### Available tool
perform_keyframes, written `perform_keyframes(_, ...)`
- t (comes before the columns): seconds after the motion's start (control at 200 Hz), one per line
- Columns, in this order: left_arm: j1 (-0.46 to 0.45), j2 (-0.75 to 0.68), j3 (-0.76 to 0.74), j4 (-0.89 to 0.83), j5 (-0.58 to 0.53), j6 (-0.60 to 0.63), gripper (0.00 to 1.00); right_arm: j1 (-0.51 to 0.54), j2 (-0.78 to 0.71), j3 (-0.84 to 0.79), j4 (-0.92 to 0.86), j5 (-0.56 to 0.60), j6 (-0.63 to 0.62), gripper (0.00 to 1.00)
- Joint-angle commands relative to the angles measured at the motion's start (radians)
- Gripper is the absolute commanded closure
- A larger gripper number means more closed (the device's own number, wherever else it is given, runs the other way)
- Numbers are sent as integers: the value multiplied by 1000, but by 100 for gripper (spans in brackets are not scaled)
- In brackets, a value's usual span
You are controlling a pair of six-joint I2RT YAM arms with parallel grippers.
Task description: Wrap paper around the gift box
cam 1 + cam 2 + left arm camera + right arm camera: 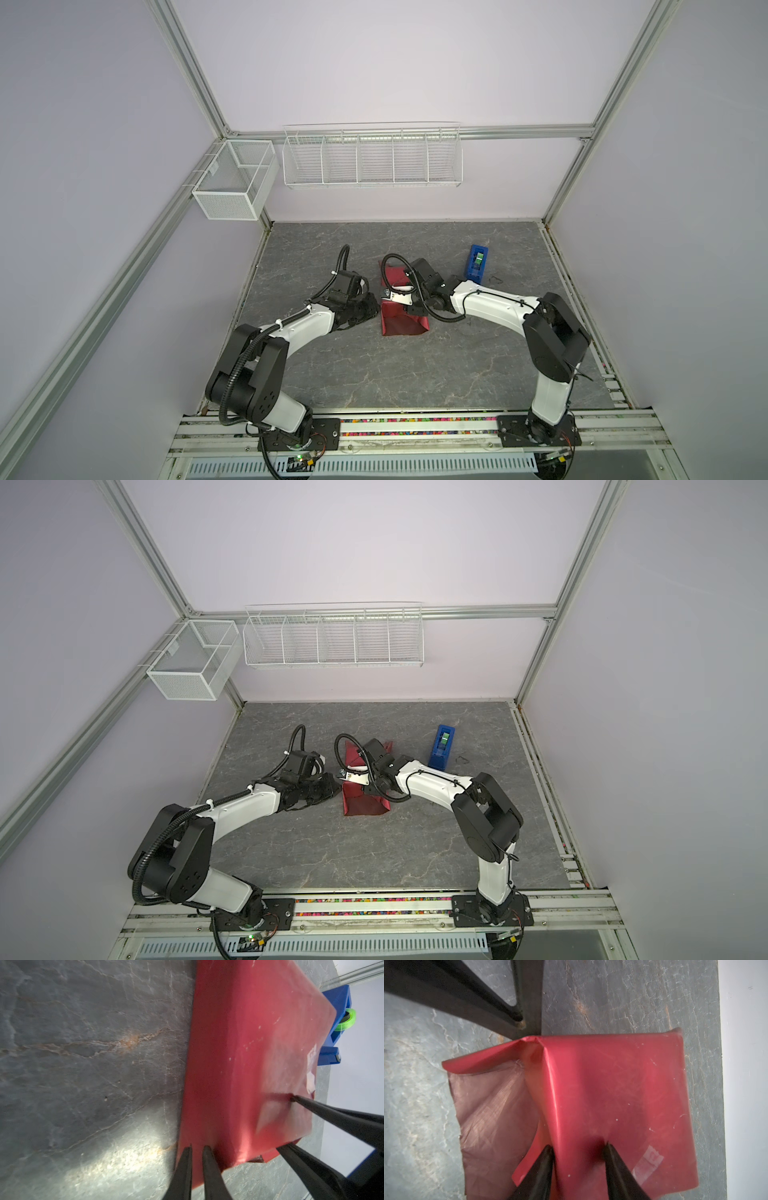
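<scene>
The paper (401,324) is folded over the box, which is hidden under it near the tape holder (477,262), but its ends gape untaped, so I judge half remains; my right hand (578,1146) presses the top with fingers apart, and my left hand (196,1148), closed, is at the side away from that holder.

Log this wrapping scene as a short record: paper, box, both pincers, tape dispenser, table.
paper: red, folded over a boxy shape, near end open
box: not visible, likely under the paper
left pincer: shut, tips at the paper's edge
right pincer: open, one tip on the paper's top, the other past the fold at the open end
dispenser: blue with green roll, upright, apart from the paper, untouched
table: grey, stone-look
</scene>
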Motion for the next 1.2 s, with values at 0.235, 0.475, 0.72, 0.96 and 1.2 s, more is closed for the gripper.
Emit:
perform_keyframes(0.235, -8, 45, -42, 141, 135, -53, 87, -8, -11, -11, -59, -27, 14, 57)
perform_keyframes(0.475, -8, 77, -98, 261, 163, -131, 89, -7, -10, -8, -64, -25, 14, 57)
perform_keyframes(0.72, -8, 81, -173, 408, 175, -250, 91, -7, -13, -5, -66, -25, 15, 57)
perform_keyframes(0.96, -18, 141, -208, 566, 221, -352, 91, -7, -15, -2, -65, -26, 18, 57)
perform_keyframes(1.2, -29, 209, -218, 725, 244, -457, 92, -7, -14, 2, -66, -30, 23, 58)
